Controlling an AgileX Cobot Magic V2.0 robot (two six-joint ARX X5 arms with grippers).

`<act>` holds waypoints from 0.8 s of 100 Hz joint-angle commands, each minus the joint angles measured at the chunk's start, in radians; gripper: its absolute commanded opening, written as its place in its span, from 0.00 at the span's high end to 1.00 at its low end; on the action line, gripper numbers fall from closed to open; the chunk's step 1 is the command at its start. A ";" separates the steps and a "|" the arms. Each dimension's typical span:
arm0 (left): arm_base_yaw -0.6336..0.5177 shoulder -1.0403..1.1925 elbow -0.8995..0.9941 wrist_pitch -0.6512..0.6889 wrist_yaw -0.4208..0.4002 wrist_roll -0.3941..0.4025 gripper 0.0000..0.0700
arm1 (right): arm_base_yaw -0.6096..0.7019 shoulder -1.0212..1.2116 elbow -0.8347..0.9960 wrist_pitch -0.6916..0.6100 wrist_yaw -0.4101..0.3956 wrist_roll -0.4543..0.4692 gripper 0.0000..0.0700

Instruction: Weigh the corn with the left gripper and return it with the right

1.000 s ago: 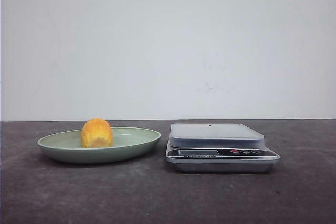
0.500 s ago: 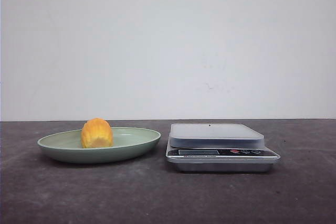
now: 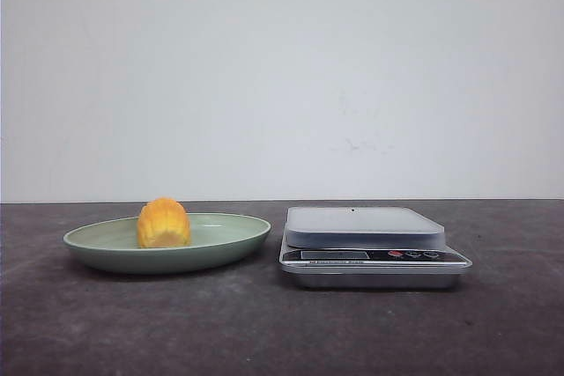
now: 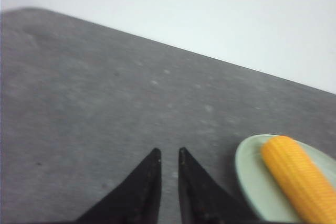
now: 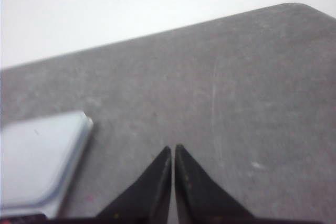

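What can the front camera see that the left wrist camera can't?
Only the front view shows the scale, sitting empty beside the plate. Only the left wrist view shows the left gripper, its fingers nearly together over bare table, holding nothing. Both show the corn lying in the green plate, the dark table and the white wall.

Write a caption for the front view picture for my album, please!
A corn cob sits on a green plate beside an empty kitchen scale on a dark table.
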 commanded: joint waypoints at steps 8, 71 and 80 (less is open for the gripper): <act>-0.002 0.082 0.105 0.009 -0.001 -0.048 0.98 | -0.002 0.076 0.151 -0.019 -0.009 0.059 1.00; -0.042 0.477 0.681 -0.172 0.164 0.061 0.36 | 0.063 0.489 0.718 -0.214 -0.092 -0.069 0.36; -0.063 0.522 0.723 -0.230 0.174 0.050 0.30 | 0.088 0.528 0.773 -0.257 -0.097 -0.080 0.30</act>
